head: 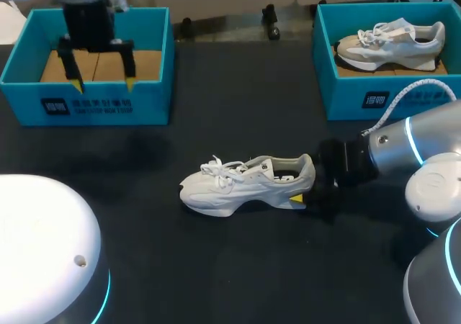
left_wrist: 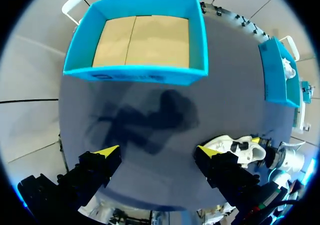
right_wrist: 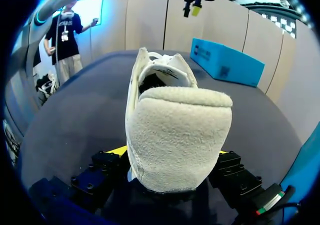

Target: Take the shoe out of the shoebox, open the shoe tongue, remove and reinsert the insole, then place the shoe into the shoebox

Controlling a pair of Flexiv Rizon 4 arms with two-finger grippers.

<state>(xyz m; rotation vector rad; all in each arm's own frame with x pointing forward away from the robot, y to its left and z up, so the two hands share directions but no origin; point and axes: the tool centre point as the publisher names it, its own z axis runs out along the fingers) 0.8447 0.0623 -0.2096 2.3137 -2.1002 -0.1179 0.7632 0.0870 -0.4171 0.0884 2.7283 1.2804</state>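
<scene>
**Sneaker out on the surface, tongue and insole work yet to come**

Head view: the white lace-up sneaker [head: 245,183] stands on the dark surface [head: 238,266], heel pinched by the right end effector [head: 302,191], toe pointing away from it. The left end effector [head: 102,85] hangs spread in front of the open teal cardboard shoebox [head: 94,106], which shows only its brown floor. I judge removal done; tongue, insole and return remain. Left wrist view: the left end effector [left_wrist: 157,151] is spread above bare surface, with the shoebox [left_wrist: 135,75] ahead and the sneaker [left_wrist: 237,147] beside one finger, so there is ample room between. Right wrist view: the sneaker's [right_wrist: 175,135] heel sits between the right end effector's [right_wrist: 170,152] pressing fingers, with open surface on both sides and the shoebox [right_wrist: 225,62] well ahead.
</scene>
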